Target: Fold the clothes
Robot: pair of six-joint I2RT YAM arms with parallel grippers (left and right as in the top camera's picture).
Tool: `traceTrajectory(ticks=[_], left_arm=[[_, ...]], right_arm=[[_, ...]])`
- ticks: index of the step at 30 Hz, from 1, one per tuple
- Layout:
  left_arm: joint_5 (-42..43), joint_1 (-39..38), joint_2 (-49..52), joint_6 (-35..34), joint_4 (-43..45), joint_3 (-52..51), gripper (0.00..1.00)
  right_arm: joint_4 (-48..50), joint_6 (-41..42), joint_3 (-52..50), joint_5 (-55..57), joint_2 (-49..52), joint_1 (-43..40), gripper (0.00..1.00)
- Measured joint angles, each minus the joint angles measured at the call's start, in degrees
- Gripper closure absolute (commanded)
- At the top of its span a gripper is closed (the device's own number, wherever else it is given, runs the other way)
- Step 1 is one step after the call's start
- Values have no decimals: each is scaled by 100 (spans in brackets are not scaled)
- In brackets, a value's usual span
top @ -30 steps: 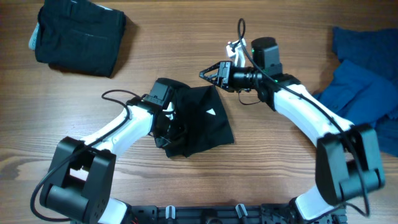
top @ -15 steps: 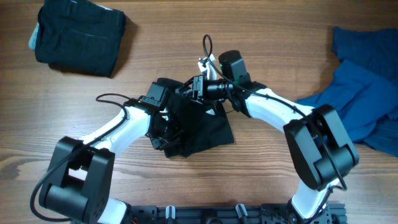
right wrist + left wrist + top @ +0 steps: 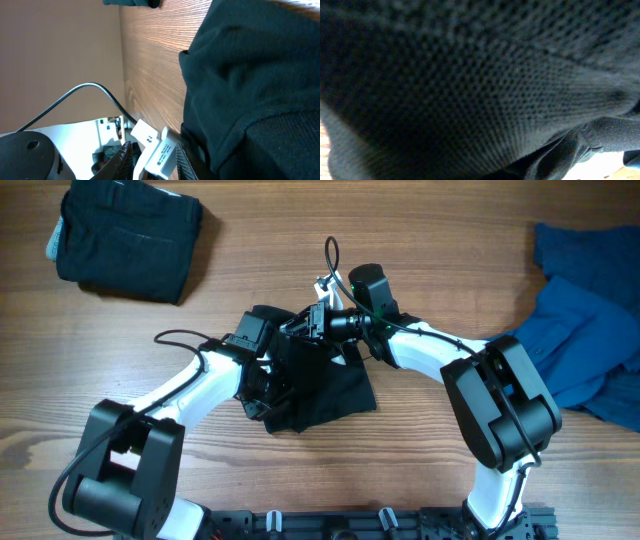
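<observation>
A black garment (image 3: 325, 385) lies crumpled and partly folded at the table's middle. My left gripper (image 3: 264, 383) is sunk into its left side, where the cloth bunches around it. The left wrist view is filled by black knit cloth (image 3: 470, 85), and the fingers are hidden. My right gripper (image 3: 301, 327) is at the garment's top edge, right beside the left wrist. In the right wrist view it (image 3: 152, 160) is open, with the garment (image 3: 250, 85) just to the right of its fingers (image 3: 183, 157); nothing is between them.
A folded dark garment (image 3: 125, 235) lies at the back left. A heap of blue clothes (image 3: 590, 330) lies at the right edge. The two arms are close together over the black garment. A cable (image 3: 330, 255) loops above the right wrist.
My right gripper has swung left from the table behind the garment to its top edge, next to the left wrist. The left arm and the garment have stayed put.
</observation>
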Motion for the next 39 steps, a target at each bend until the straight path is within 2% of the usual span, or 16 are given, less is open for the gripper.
traceTrajectory(ticks=[2, 8, 14, 23, 27, 34, 39], left_arm=[[0, 0, 0, 0, 2, 0, 96], [2, 2, 0, -9, 59, -2, 96], [4, 2, 0, -35, 87, -11, 96], [4, 2, 0, -61, 101, -17, 96], [4, 2, 0, -61, 85, -17, 96], [4, 2, 0, -59, 81, -17, 93], [4, 2, 0, 13, 83, -17, 86]], right_arm=[[2, 46, 0, -125, 0, 0, 70], [-382, 118, 0, -267, -2, 142, 57], [-437, 122, -2, -55, 26, 409, 59], [-422, 116, 33, 262, 525, 361, 61], [-850, -33, 164, 435, 538, 308, 63], [-1602, -584, 256, 638, 540, -343, 65], [-1884, -1032, 264, 387, 538, -817, 65]])
